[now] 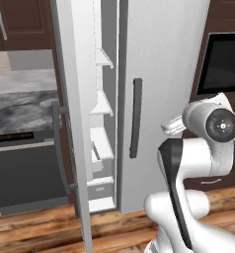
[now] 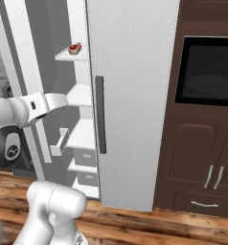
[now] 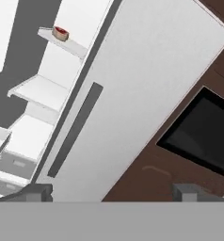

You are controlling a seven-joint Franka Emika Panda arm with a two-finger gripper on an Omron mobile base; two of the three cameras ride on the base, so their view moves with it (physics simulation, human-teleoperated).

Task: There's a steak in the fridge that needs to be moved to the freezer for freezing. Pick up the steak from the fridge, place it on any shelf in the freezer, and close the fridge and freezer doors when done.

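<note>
- The steak (image 2: 75, 48) lies on an upper white shelf (image 2: 70, 55) of the freezer (image 2: 80, 124), close to the shelf's front edge; from the hand view it shows as a small red piece with a pale rim (image 3: 60, 33) at the top left.
- The freezer door (image 1: 72, 123) stands swung wide open to the left, seen edge-on, its dark bar handle (image 1: 60, 148) facing the counter side.
- The fridge door (image 2: 132, 95) is shut flat against the unit, its dark vertical handle (image 2: 100, 115) just beside the open freezer gap.
- Below the steak's shelf the freezer holds more short white shelves and, lower down, grey-fronted drawers (image 2: 83, 157).
- The arm (image 1: 188, 168) rises in front of the fridge door, its forearm (image 2: 34, 107) reaching toward the open freezer at about the height of the second shelf.
- The gripper (image 3: 113, 192) shows as two dark fingertips (image 3: 34, 192) set well apart at the bottom of the hand view, with nothing between them: the hand is released and carries nothing.
- It sits well apart from the steak, pointed at the shut fridge door.
- To the right of the unit a dark oven window (image 2: 207, 72) sits in brown cabinets (image 2: 197, 162); to the left a marbled counter (image 1: 20, 106) tops a dark appliance (image 1: 28, 173).
- The floor (image 2: 159, 229) is wood planks.
</note>
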